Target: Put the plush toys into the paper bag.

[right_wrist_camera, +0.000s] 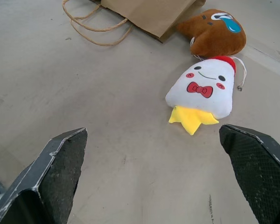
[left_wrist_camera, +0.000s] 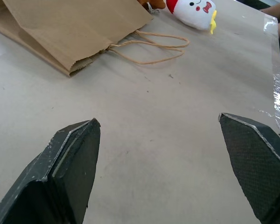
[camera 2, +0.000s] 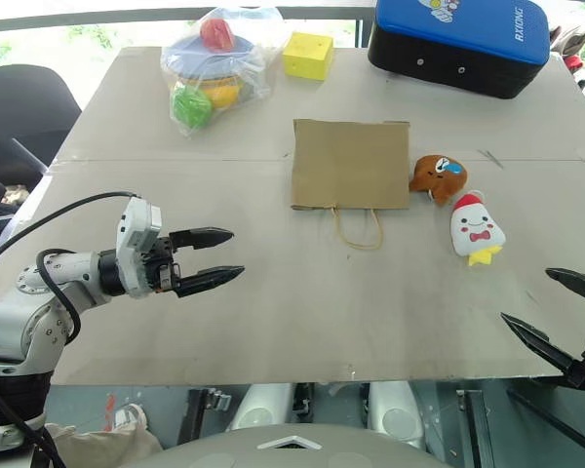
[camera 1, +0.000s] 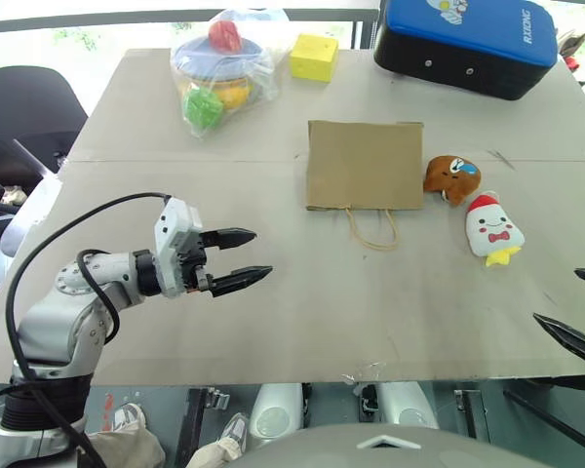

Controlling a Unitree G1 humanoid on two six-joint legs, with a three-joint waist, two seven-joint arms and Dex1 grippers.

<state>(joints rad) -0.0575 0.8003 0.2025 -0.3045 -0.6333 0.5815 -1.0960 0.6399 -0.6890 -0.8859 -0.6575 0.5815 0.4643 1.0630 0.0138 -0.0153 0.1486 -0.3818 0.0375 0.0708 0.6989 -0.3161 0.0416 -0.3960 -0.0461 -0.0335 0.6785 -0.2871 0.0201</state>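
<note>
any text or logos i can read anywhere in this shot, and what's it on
"RXIONG": white letters on the blue top of the blue-and-black case, near its right end; the reading is not certain, the letters are small.
A white cartoon logo on the same blue top has no readable words.
The paper bag, yellow cube and plush toys carry no text.
</note>
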